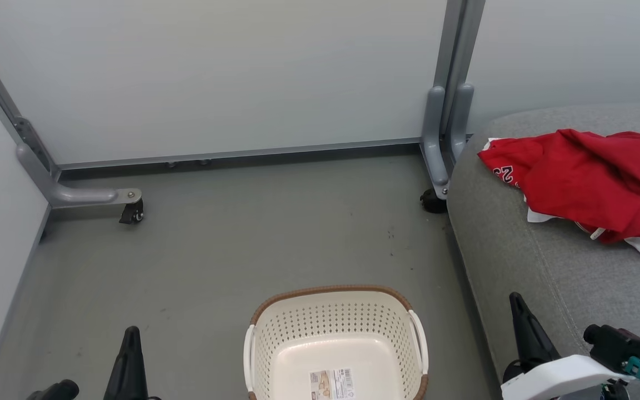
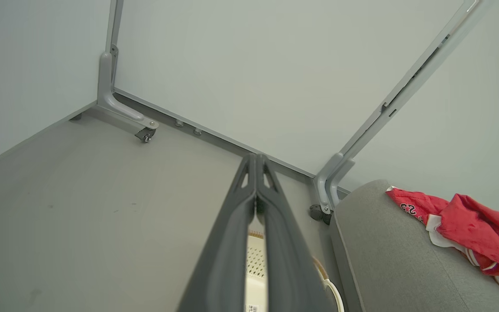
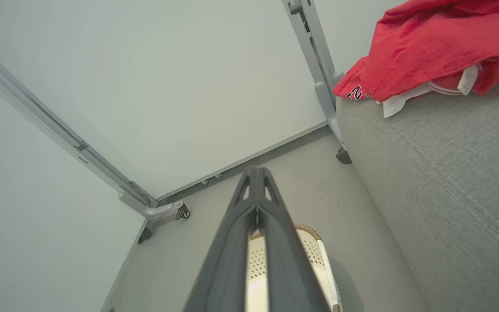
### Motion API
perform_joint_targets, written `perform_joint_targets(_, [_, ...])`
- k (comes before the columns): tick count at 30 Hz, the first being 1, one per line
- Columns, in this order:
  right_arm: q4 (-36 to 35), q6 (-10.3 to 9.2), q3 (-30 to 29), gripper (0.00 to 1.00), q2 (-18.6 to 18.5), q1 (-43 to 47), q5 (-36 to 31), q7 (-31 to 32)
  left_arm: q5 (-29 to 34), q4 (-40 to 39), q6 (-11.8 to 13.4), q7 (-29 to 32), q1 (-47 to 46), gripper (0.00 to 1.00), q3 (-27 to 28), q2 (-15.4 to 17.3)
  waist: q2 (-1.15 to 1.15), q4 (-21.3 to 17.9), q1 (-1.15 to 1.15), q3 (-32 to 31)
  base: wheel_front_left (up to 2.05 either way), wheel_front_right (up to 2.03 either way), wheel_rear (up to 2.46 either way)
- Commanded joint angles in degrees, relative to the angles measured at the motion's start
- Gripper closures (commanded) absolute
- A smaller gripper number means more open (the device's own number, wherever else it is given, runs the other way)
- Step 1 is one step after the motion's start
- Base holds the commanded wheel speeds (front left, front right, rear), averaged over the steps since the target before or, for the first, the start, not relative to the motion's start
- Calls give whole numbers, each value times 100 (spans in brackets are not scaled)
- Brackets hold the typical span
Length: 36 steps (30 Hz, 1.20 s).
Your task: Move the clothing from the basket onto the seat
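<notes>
Clothes (image 1: 586, 183) on seat (image 1: 520, 266) near its left edge, long axis left to right, basket (image 1: 331, 290) on free floor (image 1: 214, 250) before me, my left gripper (image 1: 131, 331) and right gripper (image 1: 515, 300) both closed, empty

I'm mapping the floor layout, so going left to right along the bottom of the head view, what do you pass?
left pincer → basket → right pincer
</notes>
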Motion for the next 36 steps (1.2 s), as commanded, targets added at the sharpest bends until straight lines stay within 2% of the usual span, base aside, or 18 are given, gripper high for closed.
perform_joint_targets(1, [-56, -1, -41, 100, -37, -204, 251, 43, -246, -32, -40, 42, -209, 100, 48, 64, 0, 0, 0, 6, 0, 0, 0])
perform_joint_targets(17, [29, -2, -171, 100, -83, -425, 1637, 341, -1573, 137, -62, 365, -534, 100, 132, 90, 0, -7, 0, 70, 0, 0, 0])
perform_joint_targets(36, [118, -2, -329, 100, -109, -639, 2980, 659, -2864, 315, -92, 699, -856, 100, 239, 104, 0, -14, 0, 145, 0, 0, 0])
